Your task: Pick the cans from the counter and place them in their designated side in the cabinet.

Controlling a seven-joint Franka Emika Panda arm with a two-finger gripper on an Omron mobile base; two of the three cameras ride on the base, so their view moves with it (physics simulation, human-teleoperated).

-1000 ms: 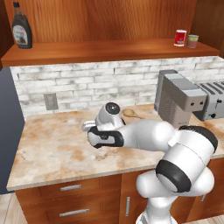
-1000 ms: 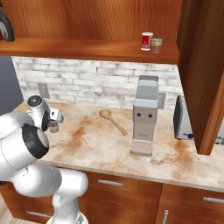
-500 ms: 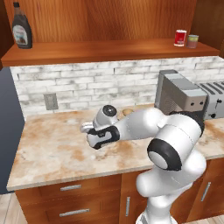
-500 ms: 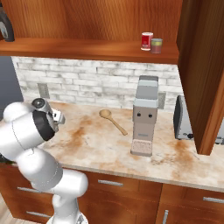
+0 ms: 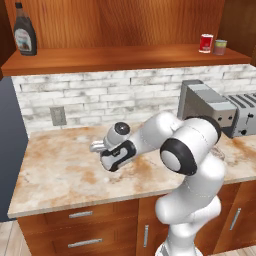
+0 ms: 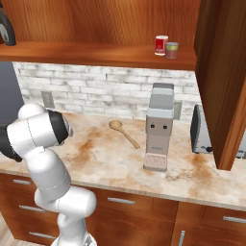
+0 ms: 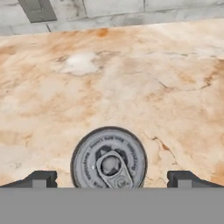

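Above the counter (image 5: 60,175), to the left of the coffee machine (image 5: 205,107), the gripper (image 7: 111,178) hangs low over the beige stone with its jaws spread as wide as they go and nothing held between them. Seen from the hand, a can (image 7: 108,158) stands upright on the worktop directly beneath, its silver pull-tab lid facing up and its rim lying between the two dark fingertips (image 7: 40,178), one tip on either side and neither touching it. Its side wall is hidden from above, so its colour is probably the olive-grey one, though that cannot be told for sure. From the left base view the white arm bends down and leftward from the coffee machine, and the hand covers the can.

Up on the cabinet (image 6: 96,53) shelf, above and just right of the coffee machine, the red can (image 6: 161,45) stands upright with a small pale green can (image 6: 172,50) right beside it on its right. At the far left end of that shelf, well apart from them, stands a dark syrup bottle (image 5: 24,35). Left of the coffee machine on the counter lies a wooden spoon (image 6: 123,132); a toaster (image 5: 245,115) sits just to its right.
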